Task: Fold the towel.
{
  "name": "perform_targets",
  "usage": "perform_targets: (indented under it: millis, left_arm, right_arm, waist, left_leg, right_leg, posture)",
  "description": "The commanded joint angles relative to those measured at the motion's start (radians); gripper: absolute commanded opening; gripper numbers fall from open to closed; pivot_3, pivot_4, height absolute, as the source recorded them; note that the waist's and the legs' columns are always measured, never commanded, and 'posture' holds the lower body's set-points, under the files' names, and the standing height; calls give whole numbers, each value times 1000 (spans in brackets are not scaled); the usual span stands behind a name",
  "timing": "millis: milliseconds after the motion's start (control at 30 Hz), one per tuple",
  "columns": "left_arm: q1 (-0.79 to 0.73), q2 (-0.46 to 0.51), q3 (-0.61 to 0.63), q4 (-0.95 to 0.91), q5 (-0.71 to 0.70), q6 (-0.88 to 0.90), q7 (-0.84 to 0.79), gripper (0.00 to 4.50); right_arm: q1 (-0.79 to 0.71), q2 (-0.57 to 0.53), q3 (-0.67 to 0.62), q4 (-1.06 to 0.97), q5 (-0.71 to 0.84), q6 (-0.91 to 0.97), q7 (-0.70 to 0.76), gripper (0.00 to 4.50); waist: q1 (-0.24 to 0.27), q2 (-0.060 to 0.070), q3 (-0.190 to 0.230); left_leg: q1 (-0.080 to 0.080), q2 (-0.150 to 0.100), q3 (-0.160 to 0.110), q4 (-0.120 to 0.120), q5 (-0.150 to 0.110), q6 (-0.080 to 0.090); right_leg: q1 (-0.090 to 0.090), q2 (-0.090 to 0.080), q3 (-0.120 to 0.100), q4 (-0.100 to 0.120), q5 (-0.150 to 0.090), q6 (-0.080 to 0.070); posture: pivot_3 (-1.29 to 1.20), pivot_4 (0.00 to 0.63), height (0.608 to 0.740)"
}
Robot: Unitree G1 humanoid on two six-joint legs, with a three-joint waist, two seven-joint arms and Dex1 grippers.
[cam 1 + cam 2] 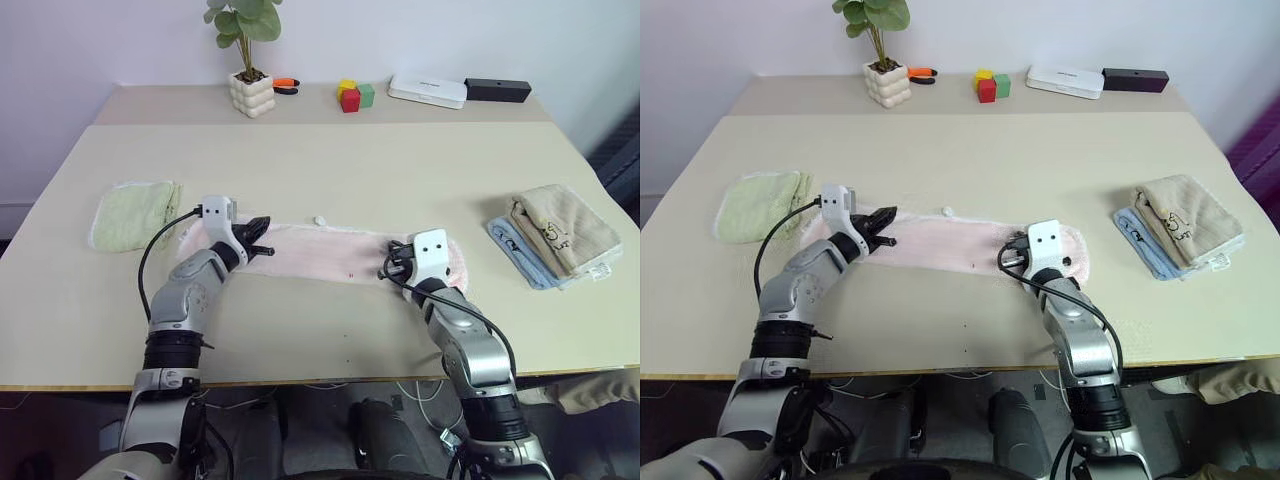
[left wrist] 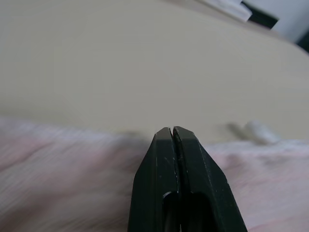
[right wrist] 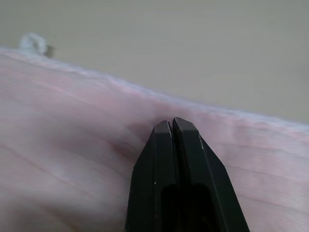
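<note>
Towel (image 1: 320, 252) flat on table (image 1: 330, 170); L claw (image 1: 262, 238), R claw (image 1: 386, 266) both closed, empty.

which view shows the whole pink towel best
The left eye view: the pink towel lies stretched out flat on the table between the two arms. The right eye view shows the same. Each wrist view gives a close patch of its pile.

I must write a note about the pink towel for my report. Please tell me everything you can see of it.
The long pale pink fluffy towel lies flat and folded lengthwise across the beige table, with a scalloped whitish edge, a small dark mark and a small white tag at its far edge. The left gripper and the right gripper, both shut, are over its two ends; no cloth shows between their fingers.
</note>
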Motion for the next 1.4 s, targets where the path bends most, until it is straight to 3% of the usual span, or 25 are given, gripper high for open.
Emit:
perform_targets:
  millis: [33,433,700,900,933,1033,1233,1267,1400]
  left_arm:
    - [5,22,10,-6,5,-33,-18,0]
    - [3,102,52,30,0,-63,-47,0]
    - [-16,123,70,44,-17,-55,-74,0]
    - [-15,153,40,-39,-47,-8,-153,0]
    - [-16,149,52,-59,-79,14,-168,250]
    - [-14,161,45,-126,-116,45,-220,1332]
    - [-28,250,23,-203,-142,73,-350,4473]
    - [-25,283,12,-206,-144,68,-406,4500]
    - [-22,374,-14,-186,-153,66,-561,4500]
  right_arm:
    - [34,-49,-34,32,-26,-67,13,39]
    - [88,-249,-129,60,-21,-223,133,39]
    - [71,-318,-175,93,-18,-295,187,39]
    - [-7,-281,-218,3,142,-172,237,39]
    - [-20,-272,-226,-24,196,-139,259,11]
    - [-43,-270,-239,-72,282,-81,304,840]
    - [38,-333,-293,-155,423,36,415,3869]
    - [68,-359,-303,-186,455,61,448,4432]
    - [167,-478,-316,-263,462,77,558,4477]
  waist:
    - [1,0,0]
    - [1,0,0]
    - [0,0,0]
    - [-1,-1,0]
    - [-1,-1,0]
    - [2,0,0]
    - [3,0,0]
    - [2,0,0]
    - [-1,0,0]
  left_leg:
    - [0,0,0,0,0,0]
    - [0,0,0,0,0,0]
    - [1,0,0,0,0,0]
    - [1,0,0,0,0,0]
    - [1,0,0,0,0,0]
    - [0,0,0,0,0,0]
    - [0,0,0,0,0,0]
    - [0,0,0,0,0,0]
    - [1,0,0,-1,0,0]
  right_leg:
    - [0,0,0,0,0,0]
    - [1,0,0,-1,0,0]
    - [1,0,0,-1,0,0]
    - [1,0,0,-1,0,0]
    - [1,0,0,-1,0,0]
    - [1,0,0,-1,0,0]
    - [1,0,0,-1,0,0]
    - [1,0,0,-1,0,0]
    - [1,0,0,-1,0,0]
  posture:
    - [0,150,740]
    - [0,150,740]
    - [0,150,740]
    - [0,150,740]
    - [0,150,740]
    - [0,150,740]
    - [0,150,740]
    - [0,150,740]
    - [0,150,740]
